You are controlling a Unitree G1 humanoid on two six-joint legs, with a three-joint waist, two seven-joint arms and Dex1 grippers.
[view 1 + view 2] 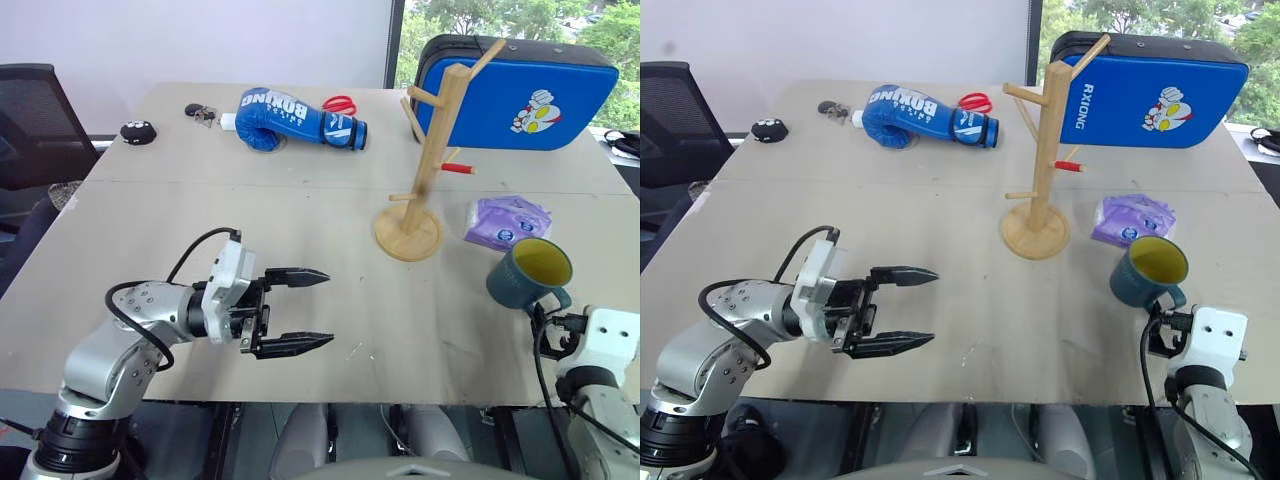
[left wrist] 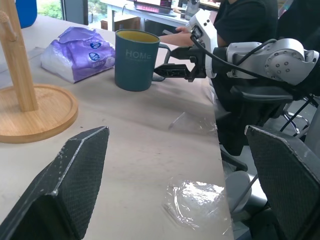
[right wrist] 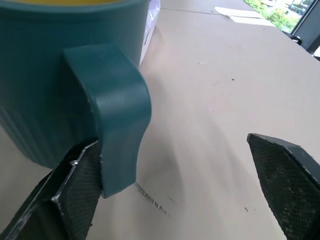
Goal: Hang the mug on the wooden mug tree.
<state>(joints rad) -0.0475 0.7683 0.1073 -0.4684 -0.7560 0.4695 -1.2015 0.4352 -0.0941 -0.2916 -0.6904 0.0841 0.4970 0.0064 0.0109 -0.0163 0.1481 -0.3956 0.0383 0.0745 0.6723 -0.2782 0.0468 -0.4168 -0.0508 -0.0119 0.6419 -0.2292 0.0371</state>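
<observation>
Mug (image 3: 60,75) base cut off, perhaps tabled.

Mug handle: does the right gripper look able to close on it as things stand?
Probably yes. The right gripper is open at the mug handle, one finger beside it, the handle between the two fingers. The mug stands upright on the table.

mug (image 1: 528,274) sits right in front of the right gripper (image 2: 167,62), tissue pack (image 1: 508,221) behind it, mug tree (image 1: 420,170) further left.
</observation>
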